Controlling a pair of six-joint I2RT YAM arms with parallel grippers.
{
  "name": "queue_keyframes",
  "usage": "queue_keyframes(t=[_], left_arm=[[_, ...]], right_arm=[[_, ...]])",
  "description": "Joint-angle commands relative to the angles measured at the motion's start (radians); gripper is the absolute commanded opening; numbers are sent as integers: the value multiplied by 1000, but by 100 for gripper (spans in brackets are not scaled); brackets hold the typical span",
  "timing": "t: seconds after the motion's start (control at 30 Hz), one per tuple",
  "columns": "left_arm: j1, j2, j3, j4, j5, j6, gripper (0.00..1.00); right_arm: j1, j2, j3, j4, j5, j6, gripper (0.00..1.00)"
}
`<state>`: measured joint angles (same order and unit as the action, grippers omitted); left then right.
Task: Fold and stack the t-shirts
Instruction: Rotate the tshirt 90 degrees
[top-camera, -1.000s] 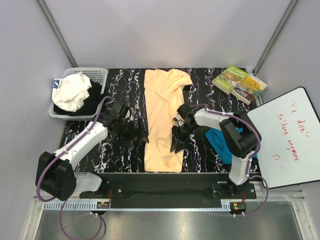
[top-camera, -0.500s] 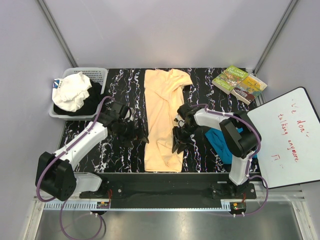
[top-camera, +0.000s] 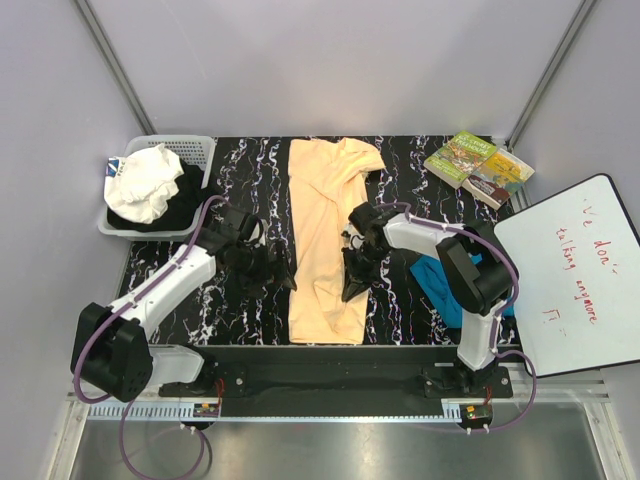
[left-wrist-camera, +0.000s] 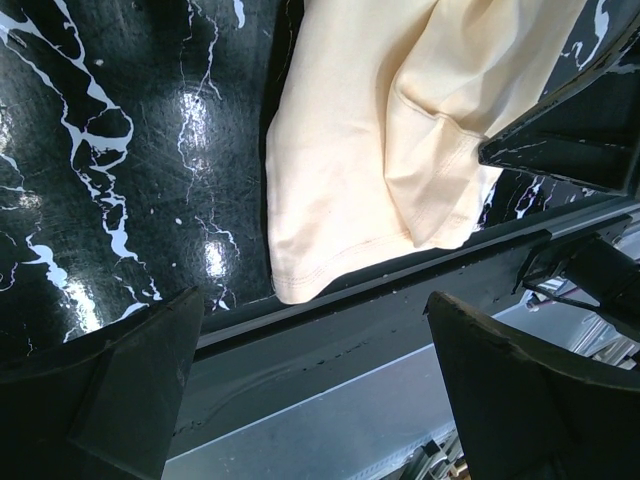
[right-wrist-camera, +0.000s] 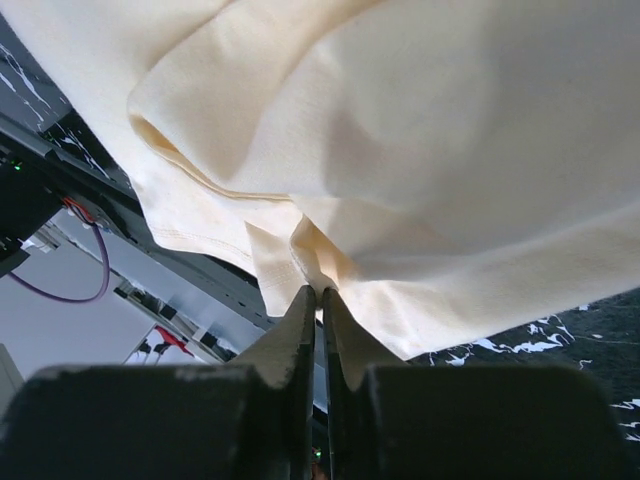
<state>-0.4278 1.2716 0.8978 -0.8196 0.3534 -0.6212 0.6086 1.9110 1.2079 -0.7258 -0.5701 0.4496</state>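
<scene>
The pale peach-yellow t-shirt (top-camera: 323, 235) lies folded lengthwise in a long strip down the middle of the black marbled table (top-camera: 245, 180). My right gripper (top-camera: 350, 288) is at its right edge near the bottom and is shut on a fold of the shirt (right-wrist-camera: 330, 150), lifting that edge a little. My left gripper (top-camera: 283, 277) is open and empty just left of the shirt's (left-wrist-camera: 360, 140) left edge. The teal-blue t-shirt (top-camera: 437, 283) lies crumpled at the right, partly hidden under my right arm.
A white basket (top-camera: 190, 150) with white and black cloth stands at the back left. Two books (top-camera: 478, 168) lie at the back right. A whiteboard (top-camera: 575, 275) leans at the right. The table's front rail (left-wrist-camera: 380, 290) is close below the shirt's hem.
My right gripper has shifted slightly left with the shirt edge pinched in it. The left arm has barely moved.
</scene>
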Motion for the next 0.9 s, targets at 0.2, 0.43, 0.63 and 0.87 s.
queue_keyframes(t=[0.2, 0.43, 0.63, 0.87], left_arm=[[3, -5, 3, 14, -14, 21, 99], [3, 31, 32, 13, -30, 34, 99], [3, 115, 124, 1, -57, 57, 99], [4, 261, 291, -27, -103, 86, 99]], right_arm=[[25, -55, 16, -7, -79, -5, 3], [74, -84, 71, -92, -141, -29, 3], [158, -21, 91, -129, -198, -40, 4], [209, -32, 151, -216, -139, -74, 68]])
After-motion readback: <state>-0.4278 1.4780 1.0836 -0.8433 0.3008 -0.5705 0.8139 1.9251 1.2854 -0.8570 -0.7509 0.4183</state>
